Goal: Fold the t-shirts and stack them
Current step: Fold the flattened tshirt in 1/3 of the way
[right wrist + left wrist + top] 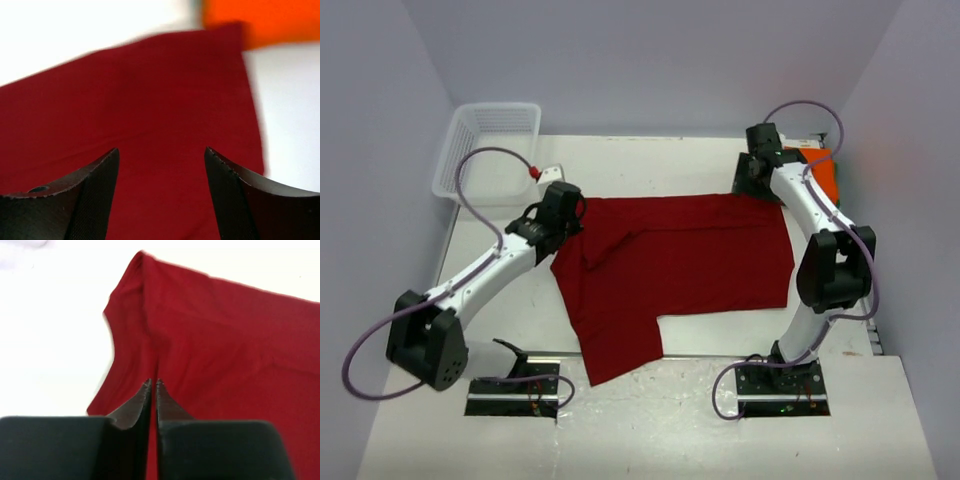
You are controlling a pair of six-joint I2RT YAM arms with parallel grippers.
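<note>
The dark red t-shirt [690, 260] lies spread over the middle of the white table [670, 430] in the top view. Its broad body runs from centre to right. A fold creases its left part, and one flap reaches down toward the lower centre of the frame, between the two arm bases. The left gripper [570, 208] sits at the shirt's upper left corner, over the edge of the cloth. In the left wrist view its fingertips [154, 384] stand barely parted, a thin slit between them showing red, and nothing is visibly caught there. The cloth [225, 350] fills the right and centre of that frame, with a curved hem on its left side against the bare table. The right gripper [758, 182] is at the shirt's upper right corner. From the right wrist camera its two dark fingers [162, 152] are wide apart with nothing between them, and the flat red cloth [150, 100] lies beneath. The bright orange t-shirt [265, 20] shows at the upper right of that view, just beyond the red shirt's corner. From above it [825, 172] lies at the table's far right edge, partly hidden by the right arm. A white mesh basket [500, 108] stands in the upper left corner, apart from the red shirt.
</note>
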